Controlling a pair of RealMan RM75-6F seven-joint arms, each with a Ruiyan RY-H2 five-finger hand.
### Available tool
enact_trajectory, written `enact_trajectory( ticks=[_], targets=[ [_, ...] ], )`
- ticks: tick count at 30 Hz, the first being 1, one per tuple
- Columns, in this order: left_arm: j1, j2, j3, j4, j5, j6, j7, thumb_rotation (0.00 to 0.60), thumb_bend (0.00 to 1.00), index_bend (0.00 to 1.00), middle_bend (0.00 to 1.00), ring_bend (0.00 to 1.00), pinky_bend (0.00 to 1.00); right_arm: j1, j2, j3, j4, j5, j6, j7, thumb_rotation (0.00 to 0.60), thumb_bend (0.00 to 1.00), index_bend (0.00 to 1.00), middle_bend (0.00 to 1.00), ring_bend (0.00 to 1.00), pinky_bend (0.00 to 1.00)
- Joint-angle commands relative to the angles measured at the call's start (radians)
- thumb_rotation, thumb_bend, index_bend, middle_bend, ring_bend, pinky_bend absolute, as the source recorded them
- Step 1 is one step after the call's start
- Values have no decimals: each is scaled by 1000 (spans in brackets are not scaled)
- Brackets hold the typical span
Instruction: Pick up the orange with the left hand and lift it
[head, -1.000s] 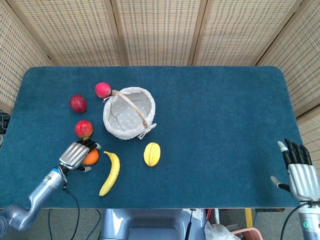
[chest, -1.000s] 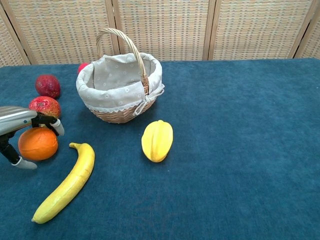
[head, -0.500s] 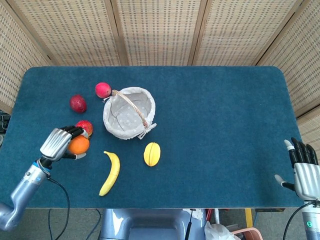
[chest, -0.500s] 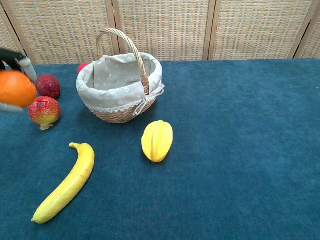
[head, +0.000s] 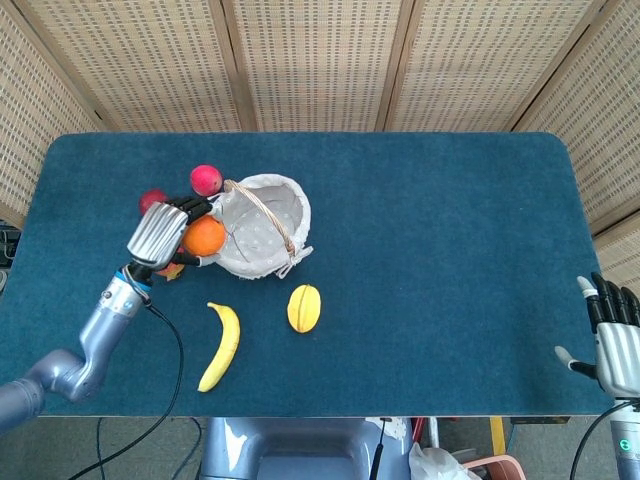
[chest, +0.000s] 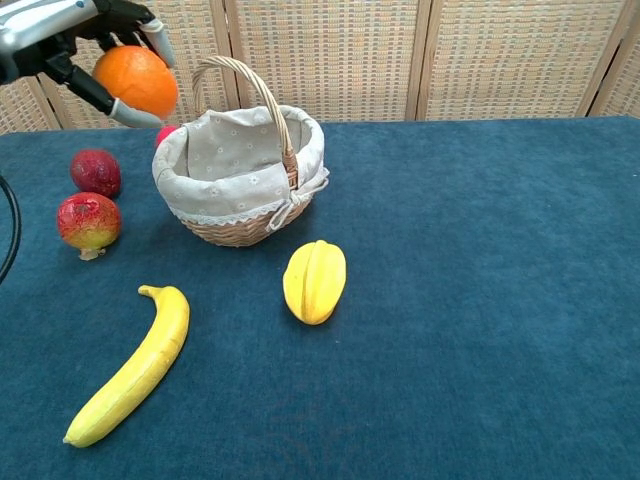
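My left hand (head: 160, 232) grips the orange (head: 204, 237), holding it well above the table. In the chest view the orange (chest: 136, 80) hangs high at the top left in that same left hand (chest: 60, 30), just left of the basket's handle. My right hand (head: 616, 340) rests at the table's front right corner with fingers spread and nothing in it; the chest view does not show it.
A cloth-lined wicker basket (chest: 190, 180) stands at centre left. Two dark red fruits (chest: 95, 172) (chest: 88, 222) lie left of it, a pink one (head: 206, 180) behind it. A banana (chest: 135, 368) and a yellow starfruit (chest: 314, 281) lie in front.
The left hand has raised the orange off the table and carried it up and rightward toward the basket. The right hand has drifted slightly to the right.
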Motion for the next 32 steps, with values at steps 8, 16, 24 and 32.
enact_trajectory(
  ticks=[8, 16, 24, 32],
  targets=[
    [-26, -59, 18, 28, -43, -35, -16, 600, 0, 0, 0, 0, 0, -3, 8, 1, 3, -1, 3, 21, 600, 0, 0, 0, 0, 0],
    [83, 52, 63, -40, 26, 141, -117, 600, 0, 0, 0, 0, 0, -8, 15, -3, -6, -18, 15, 32, 600, 0, 0, 0, 0, 0],
    [312, 295, 174, -268, -74, 241, 76, 600, 0, 0, 0, 0, 0, -11, 18, -13, -16, -43, 26, 27, 600, 0, 0, 0, 0, 0],
    [499, 397, 275, -485, -136, 371, 242, 600, 0, 0, 0, 0, 0, -14, 19, -18, -25, -61, 39, 24, 600, 0, 0, 0, 0, 0]
  ],
)
